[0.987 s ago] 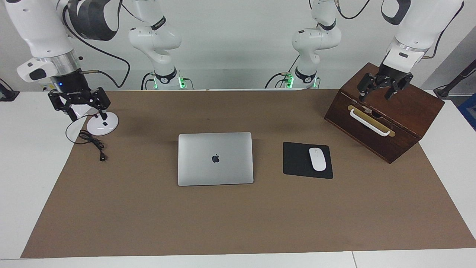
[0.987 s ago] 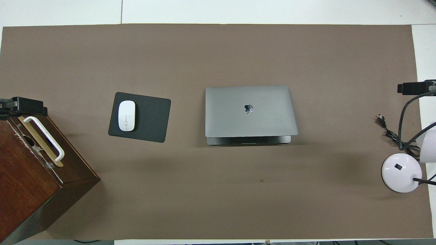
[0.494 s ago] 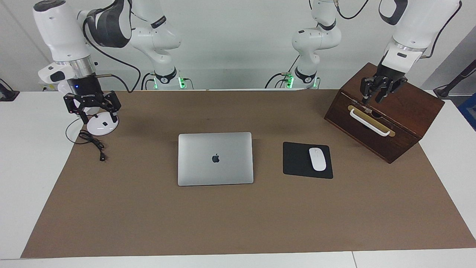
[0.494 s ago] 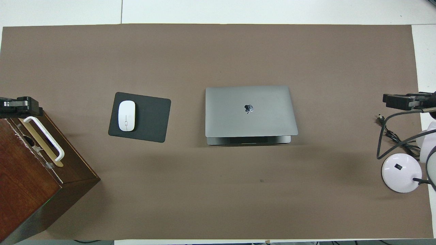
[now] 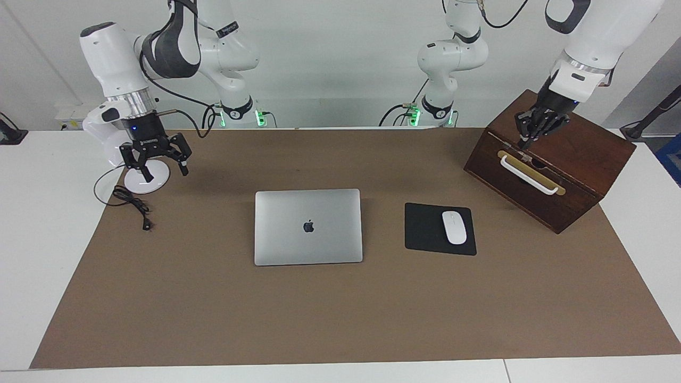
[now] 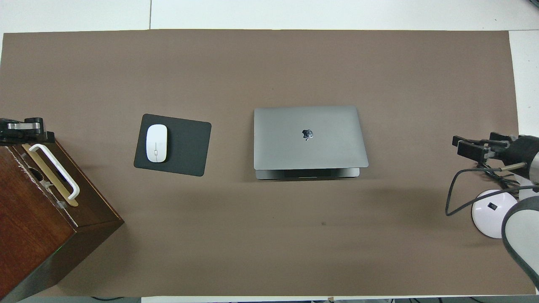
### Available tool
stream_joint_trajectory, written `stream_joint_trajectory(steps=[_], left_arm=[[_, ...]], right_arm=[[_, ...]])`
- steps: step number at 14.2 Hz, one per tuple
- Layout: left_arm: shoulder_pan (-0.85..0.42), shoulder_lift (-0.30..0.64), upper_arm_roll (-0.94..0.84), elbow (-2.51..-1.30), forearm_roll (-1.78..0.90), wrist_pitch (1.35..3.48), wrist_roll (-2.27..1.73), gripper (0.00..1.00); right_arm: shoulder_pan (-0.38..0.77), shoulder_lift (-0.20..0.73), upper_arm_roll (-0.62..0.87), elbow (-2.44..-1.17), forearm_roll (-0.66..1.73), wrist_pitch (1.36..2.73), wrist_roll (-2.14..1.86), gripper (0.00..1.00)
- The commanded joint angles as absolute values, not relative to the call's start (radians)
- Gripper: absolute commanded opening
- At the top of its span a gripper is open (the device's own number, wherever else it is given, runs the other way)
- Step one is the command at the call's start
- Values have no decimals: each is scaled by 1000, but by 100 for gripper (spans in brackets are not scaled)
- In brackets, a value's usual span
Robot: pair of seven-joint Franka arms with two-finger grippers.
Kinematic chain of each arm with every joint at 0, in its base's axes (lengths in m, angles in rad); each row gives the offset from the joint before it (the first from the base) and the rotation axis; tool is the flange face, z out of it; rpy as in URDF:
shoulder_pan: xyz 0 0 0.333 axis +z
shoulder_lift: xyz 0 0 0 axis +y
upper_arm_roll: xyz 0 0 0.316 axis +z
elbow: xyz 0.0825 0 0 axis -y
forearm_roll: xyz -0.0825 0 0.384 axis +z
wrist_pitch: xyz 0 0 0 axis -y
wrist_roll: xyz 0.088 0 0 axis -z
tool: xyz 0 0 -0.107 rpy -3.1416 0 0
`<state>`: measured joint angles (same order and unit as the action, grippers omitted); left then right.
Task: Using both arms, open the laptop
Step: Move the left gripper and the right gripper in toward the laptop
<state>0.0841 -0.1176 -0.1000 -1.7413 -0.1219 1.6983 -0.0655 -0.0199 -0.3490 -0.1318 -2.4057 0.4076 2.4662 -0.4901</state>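
The laptop (image 5: 308,227) lies partly open on the brown mat (image 5: 340,314), about midway along the bench (image 5: 32,223), its hinge edge away from the robots. Neither arm has reached it, so the step in hand looks like the approach.

The left hand (image 5: 530,139) hangs over the wooden box (image 5: 553,159) at the left arm's end of the bench, its fingertips pinched together on nothing. The right hand (image 5: 162,171) hovers spread open and empty over the lamp base (image 5: 147,178) near the corner at the right arm's end. Both are well apart from the laptop.

Next, each hand probably has to travel in toward the middle: one to press down on the base, the other to catch the lid's free edge, the one toward the robots. The mouse (image 5: 454,227) on its pad (image 5: 425,229) sits just beside the laptop on the left arm's path, so that hand should come in high.
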Motion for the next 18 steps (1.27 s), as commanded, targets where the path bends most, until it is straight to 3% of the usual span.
stream_joint_trajectory(steps=[1,3,13,18], left_arm=[[71,-159,-101,-1830,-140,1776,-69,0],[37,-190,-101,-1893,-141,1828,-64,0],[-165,-420,-100,-2393,-144,2297,-58,0],[-270,-465,-100,-2548,-144,2471,-75,0]], right_arm=[[-44,-443,-132,-2509,547,2497,-580,100],[-34,-500,-129,-2589,580,2558,-577,100],[-31,-745,-58,-2807,948,2585,-568,100],[-32,-834,-55,-2864,999,2536,-361,100]])
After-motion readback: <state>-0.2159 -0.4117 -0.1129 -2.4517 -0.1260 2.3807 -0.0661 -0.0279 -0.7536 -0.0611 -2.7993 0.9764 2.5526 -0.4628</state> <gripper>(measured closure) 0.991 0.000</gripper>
